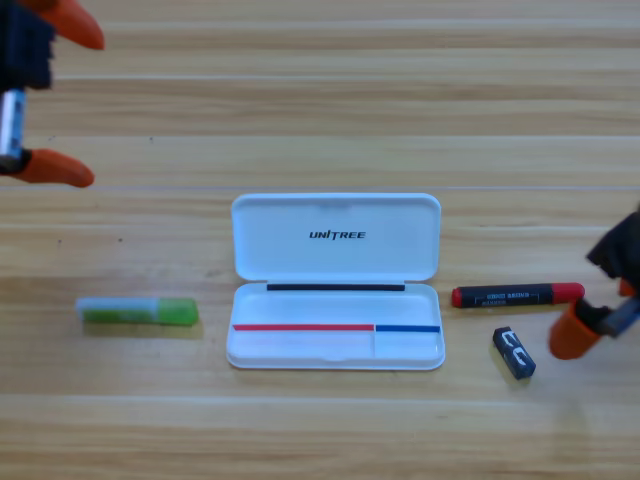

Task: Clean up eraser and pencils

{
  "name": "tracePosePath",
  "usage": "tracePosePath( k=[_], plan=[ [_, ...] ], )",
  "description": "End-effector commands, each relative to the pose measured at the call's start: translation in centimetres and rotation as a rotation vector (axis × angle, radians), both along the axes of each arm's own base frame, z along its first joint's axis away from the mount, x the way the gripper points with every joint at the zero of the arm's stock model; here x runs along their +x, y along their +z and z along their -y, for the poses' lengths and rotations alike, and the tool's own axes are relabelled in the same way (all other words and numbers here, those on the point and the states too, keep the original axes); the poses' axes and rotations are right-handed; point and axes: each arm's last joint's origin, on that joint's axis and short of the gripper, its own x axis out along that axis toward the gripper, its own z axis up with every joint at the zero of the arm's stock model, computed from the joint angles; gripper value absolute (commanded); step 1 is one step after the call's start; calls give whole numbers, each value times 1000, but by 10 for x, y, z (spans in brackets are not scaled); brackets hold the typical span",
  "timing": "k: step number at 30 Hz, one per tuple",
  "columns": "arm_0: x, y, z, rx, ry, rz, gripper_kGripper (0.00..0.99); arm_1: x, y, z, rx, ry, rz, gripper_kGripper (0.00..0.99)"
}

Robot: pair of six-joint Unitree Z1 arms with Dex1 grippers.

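On your right side, the right gripper (583,322) comes in from the picture's edge and sits low over the table, just beside the red end of the black-and-red pencil (517,295) and a little to the right of the eraser (514,353). Only one orange jaw shows clearly, so you cannot tell from here whether that claw is released or clenched — nothing is seen held in it.

The black-and-red pencil lies flat on the wood, running left to right, just to the right of the white case (335,280). The eraser lies below it, turned at a slant, near the case's lower right corner but not touching it, and apart from the pencil.

Your left gripper (75,105) is up in the top left corner, partly cut off, its two orange jaws spread wide and holding nothing. It is well away from everything on the table.

The green pencil (138,311) lies flat to the left of the case, its pale end pointing left and its green end toward the case, with a gap between them.

The case stands open in the middle of the wooden table (320,100) — lid laid back toward the top, tray toward you, and none of the three task items lies in it.
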Motion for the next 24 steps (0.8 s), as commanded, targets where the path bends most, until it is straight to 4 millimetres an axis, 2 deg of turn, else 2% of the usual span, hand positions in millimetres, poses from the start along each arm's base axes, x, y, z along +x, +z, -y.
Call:
tracePosePath(
  k=[1,11,16,19,24],
  plan=[
    [49,-37,-6,136,115,-97,989,25,-40,-25,-53,-46,-61,990],
    [90,-75,-7,232,197,-244,980,43,-68,-43,-53,-144,-112,965],
    [102,-92,-5,255,243,-305,966,43,-74,-47,-55,-150,-133,922],
    [113,-101,-2,228,240,-407,957,43,-78,-48,-50,-157,-151,893],
    [117,-114,1,217,186,-495,959,42,-82,-51,-53,-160,-167,854]
  ],
)
